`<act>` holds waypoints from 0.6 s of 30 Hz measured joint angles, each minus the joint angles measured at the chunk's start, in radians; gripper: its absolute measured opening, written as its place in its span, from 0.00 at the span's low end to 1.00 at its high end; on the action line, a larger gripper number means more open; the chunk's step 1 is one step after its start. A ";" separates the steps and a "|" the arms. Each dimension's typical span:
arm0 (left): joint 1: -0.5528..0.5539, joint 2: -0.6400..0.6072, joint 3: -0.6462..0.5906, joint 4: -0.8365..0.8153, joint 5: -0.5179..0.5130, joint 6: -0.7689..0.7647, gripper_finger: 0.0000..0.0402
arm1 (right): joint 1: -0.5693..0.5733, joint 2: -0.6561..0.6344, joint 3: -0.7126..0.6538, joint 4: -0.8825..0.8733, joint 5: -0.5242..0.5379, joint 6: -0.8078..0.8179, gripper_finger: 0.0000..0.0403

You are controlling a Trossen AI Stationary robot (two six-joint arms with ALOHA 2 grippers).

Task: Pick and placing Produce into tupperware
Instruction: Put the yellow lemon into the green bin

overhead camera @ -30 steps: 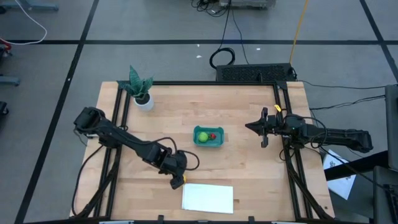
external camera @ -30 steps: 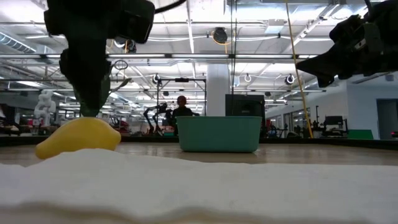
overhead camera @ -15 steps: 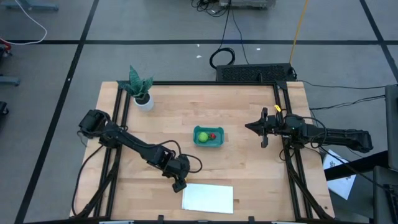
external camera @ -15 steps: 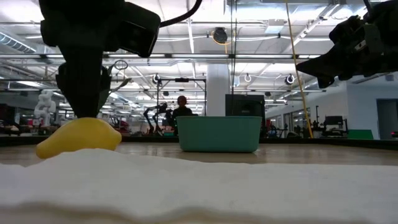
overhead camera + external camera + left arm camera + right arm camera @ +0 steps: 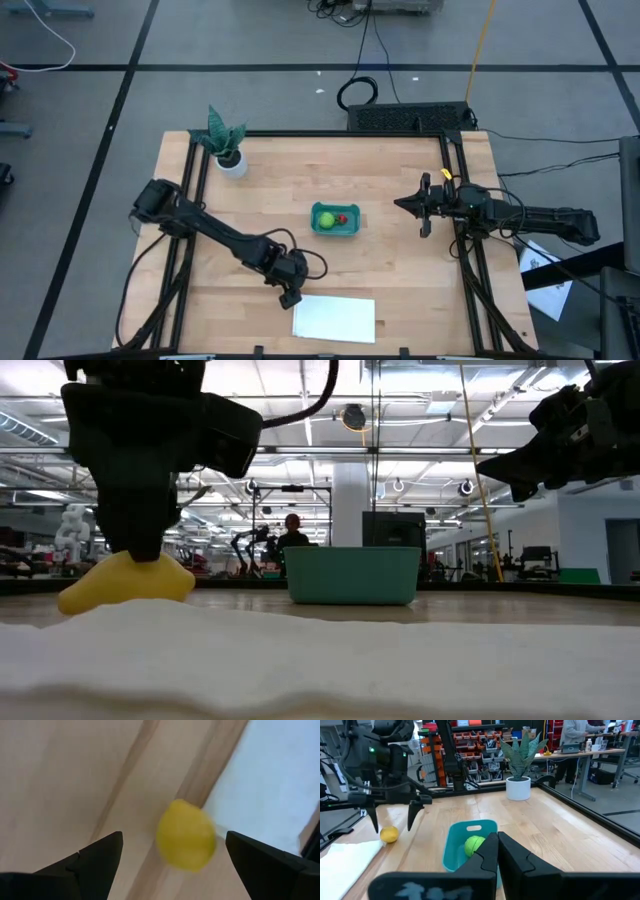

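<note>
Since a second ago the left gripper [image 5: 170, 855] has dropped lower over the lemon-like piece [image 5: 186, 836] and its arm has stretched further toward the white sheet [image 5: 335, 318]. It points down, jaws spread wide, the yellow piece between the fingertips but ungripped, lying against the sheet's edge. The right gripper [image 5: 497, 851] hangs level, clamped shut on nothing, off to the tupperware's [image 5: 334, 220] far side. Three produce pieces: lime-green one [image 5: 326, 218] and red one [image 5: 342, 218] in the tub. From above, the gripper hides the lemon.
</note>
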 joint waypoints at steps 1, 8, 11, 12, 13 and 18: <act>0.000 0.009 0.000 0.003 0.010 0.000 0.90 | 0.000 0.000 0.000 -0.001 0.000 0.000 0.00; -0.001 0.049 0.000 0.033 0.034 0.000 0.90 | 0.000 0.002 0.000 0.002 0.000 0.007 0.00; 0.000 0.059 0.001 0.038 0.035 0.004 0.90 | 0.000 0.003 0.000 0.001 0.000 0.008 0.00; 0.000 0.060 0.002 0.035 0.036 0.010 0.90 | 0.000 0.003 0.000 0.002 0.000 0.008 0.00; 0.000 0.060 0.002 0.035 0.037 0.013 0.90 | 0.000 0.003 0.000 0.002 0.000 0.008 0.00; 0.001 0.060 0.002 0.036 0.028 0.028 0.90 | 0.000 0.006 0.000 0.000 0.000 0.008 0.00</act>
